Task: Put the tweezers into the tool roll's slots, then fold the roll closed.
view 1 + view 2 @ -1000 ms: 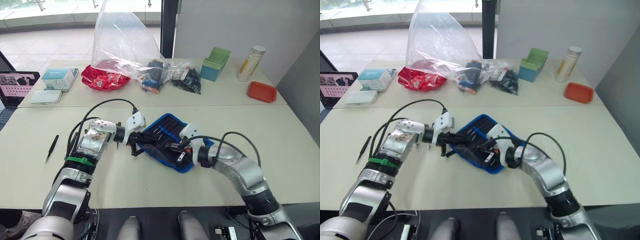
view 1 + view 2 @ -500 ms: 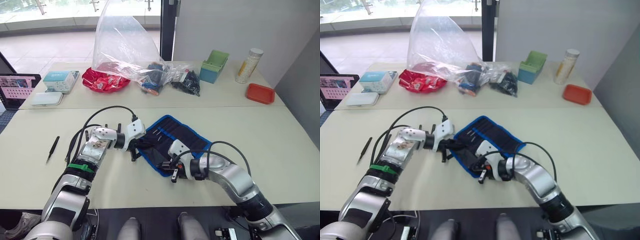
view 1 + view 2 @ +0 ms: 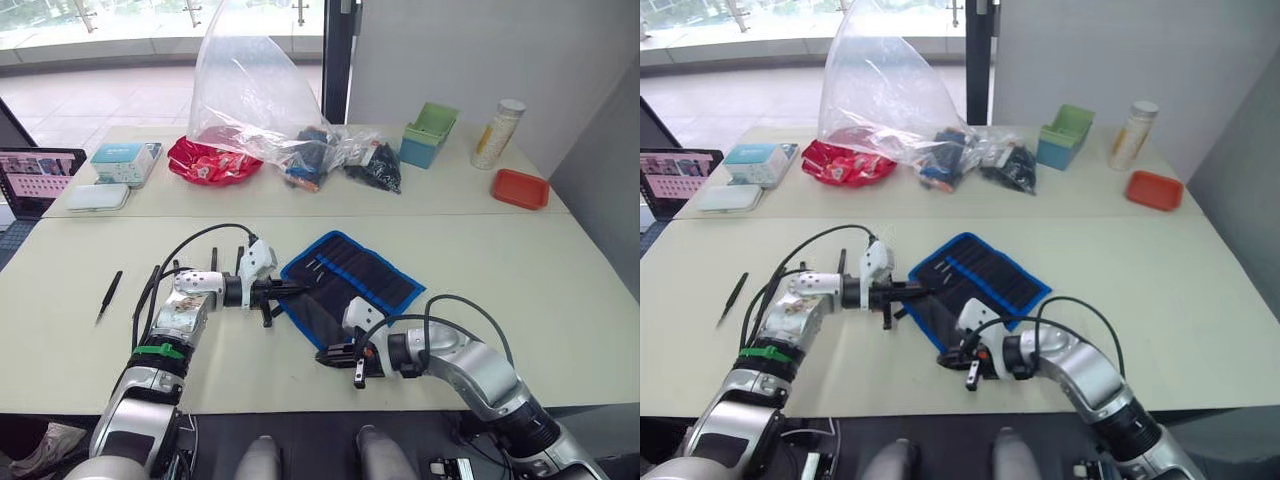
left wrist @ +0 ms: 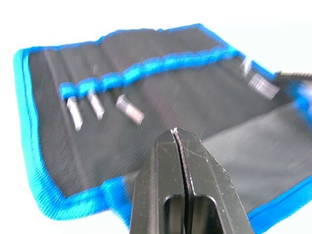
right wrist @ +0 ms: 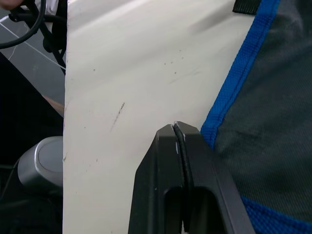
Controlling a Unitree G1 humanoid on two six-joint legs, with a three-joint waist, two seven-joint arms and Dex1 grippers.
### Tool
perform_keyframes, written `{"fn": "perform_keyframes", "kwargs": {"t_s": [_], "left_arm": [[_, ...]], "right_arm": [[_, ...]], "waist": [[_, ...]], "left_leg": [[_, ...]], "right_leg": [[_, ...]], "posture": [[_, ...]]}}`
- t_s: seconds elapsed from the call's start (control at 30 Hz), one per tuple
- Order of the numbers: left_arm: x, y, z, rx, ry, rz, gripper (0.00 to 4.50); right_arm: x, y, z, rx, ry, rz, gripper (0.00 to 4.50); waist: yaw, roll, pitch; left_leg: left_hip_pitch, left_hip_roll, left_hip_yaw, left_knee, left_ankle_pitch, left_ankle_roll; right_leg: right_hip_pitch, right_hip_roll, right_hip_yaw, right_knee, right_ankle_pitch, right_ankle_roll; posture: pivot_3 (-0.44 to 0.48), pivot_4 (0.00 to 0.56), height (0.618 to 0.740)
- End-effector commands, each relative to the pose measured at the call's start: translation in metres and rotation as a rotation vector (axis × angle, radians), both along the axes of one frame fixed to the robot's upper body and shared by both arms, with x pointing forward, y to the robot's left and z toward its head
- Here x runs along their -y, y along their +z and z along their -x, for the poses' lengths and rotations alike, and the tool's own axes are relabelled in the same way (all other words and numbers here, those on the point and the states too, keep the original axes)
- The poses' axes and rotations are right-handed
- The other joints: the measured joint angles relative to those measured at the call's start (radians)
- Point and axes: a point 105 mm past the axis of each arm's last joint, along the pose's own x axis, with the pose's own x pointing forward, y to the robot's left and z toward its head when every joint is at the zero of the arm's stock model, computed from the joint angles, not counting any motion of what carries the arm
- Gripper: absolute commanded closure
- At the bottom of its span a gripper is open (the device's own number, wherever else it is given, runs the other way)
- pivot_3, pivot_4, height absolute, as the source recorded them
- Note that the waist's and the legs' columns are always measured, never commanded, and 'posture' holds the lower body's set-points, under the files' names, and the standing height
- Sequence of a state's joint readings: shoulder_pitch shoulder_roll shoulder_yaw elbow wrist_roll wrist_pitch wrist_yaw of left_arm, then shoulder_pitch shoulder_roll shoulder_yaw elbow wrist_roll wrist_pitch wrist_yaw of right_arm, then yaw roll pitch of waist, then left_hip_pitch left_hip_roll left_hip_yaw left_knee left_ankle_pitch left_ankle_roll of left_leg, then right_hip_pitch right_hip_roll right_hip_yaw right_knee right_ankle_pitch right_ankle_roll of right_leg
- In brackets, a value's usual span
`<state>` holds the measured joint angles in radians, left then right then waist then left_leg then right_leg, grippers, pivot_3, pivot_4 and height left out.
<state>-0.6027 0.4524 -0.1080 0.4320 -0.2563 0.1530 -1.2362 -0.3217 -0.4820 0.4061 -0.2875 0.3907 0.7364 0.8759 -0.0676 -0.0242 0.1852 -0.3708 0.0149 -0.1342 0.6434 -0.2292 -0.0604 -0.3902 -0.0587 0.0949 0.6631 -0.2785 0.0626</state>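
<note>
My right gripper (image 3: 335,356), fingers pressed together, had pulled back off the flat navy blue-edged fabric tool roll (image 3: 350,282) lying open mid-table; my left gripper (image 3: 296,290), also closed, touched its edge, folding pending.

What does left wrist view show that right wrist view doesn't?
Left wrist: the tool roll's inner face, the slots under blue binding, and metal ends of tweezers sticking out of them. Right wrist: bare table beside the roll's blue-edged corner, plus a bit of black strap. Shared: the roll's dark fabric and blue edging, with each view's own fingers shut.
</note>
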Motion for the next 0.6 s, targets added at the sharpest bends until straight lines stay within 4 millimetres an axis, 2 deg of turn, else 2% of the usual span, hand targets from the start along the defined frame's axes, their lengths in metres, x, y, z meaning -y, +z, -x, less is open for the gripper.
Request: {"fn": "perform_keyframes", "kwargs": {"t_s": [0.03,0.17,0.27,0.3,0.4,0.5,0.6], "left_arm": [[-0.009,0.001,0.008,0.043,-0.011,-0.049,4.48],[-0.014,-0.007,0.009,0.038,0.023,-0.068,4.48],[-0.013,-0.01,0.009,0.035,0.034,-0.061,4.48],[-0.012,-0.011,0.009,0.034,0.038,-0.059,4.48],[-0.012,-0.015,0.009,0.037,0.05,-0.06,4.48],[-0.016,-0.021,0.007,0.041,0.074,-0.081,4.48],[-0.02,-0.03,0.007,0.046,0.075,-0.131,4.48]], "right_arm": [[-0.004,0.042,0.008,0.032,0.039,-0.169,4.5],[-0.002,0.069,0.008,0.073,0.042,-0.246,4.5],[0.0,0.073,-0.002,0.106,0.002,-0.237,4.5],[0.001,0.07,-0.008,0.117,-0.023,-0.221,4.5],[0.006,0.042,-0.028,0.118,-0.117,-0.1,4.5],[0.007,0.016,-0.03,0.123,-0.124,-0.007,4.5],[0.002,0.008,-0.024,0.105,-0.107,-0.022,4.5]], "waist": [[-0.002,0.0,0.0],[0.001,0.0,0.001],[0.005,-0.001,0.001],[0.007,-0.001,0.001],[0.007,-0.001,0.001],[0.008,-0.001,0.001],[0.005,0.0,0.001]], "left_leg": [[0.0,0.0,0.0,0.0,0.0,0.0],[0.0,0.0,0.0,0.0,0.0,0.0],[0.0,0.0,0.0,0.0,0.0,0.0],[0.0,0.0,0.0,0.0,0.0,0.0],[0.0,0.0,0.0,0.0,0.0,0.0],[-0.001,0.0,0.0,-0.001,0.0,0.0],[-0.003,0.0,0.0,-0.001,0.0,0.0]], "right_leg": [[0.0,0.0,0.0,0.0,0.001,-0.001],[0.0,0.0,0.0,0.0,0.001,-0.001],[0.0,0.0,0.0,0.0,0.0,0.0],[0.0,0.0,0.0,0.0,0.0,0.0],[0.0,0.0,0.0,-0.001,0.0,0.0],[-0.001,0.0,0.0,-0.001,0.0,0.0],[-0.004,0.0,0.0,-0.001,0.002,-0.002]], "posture": [[0.0,0.15,0.74],[0.0,0.15,0.74],[0.0,0.15,0.74],[0.0,0.15,0.74],[0.0,0.15,0.74],[0.0,0.15,0.74],[0.0,0.15,0.74]]}}
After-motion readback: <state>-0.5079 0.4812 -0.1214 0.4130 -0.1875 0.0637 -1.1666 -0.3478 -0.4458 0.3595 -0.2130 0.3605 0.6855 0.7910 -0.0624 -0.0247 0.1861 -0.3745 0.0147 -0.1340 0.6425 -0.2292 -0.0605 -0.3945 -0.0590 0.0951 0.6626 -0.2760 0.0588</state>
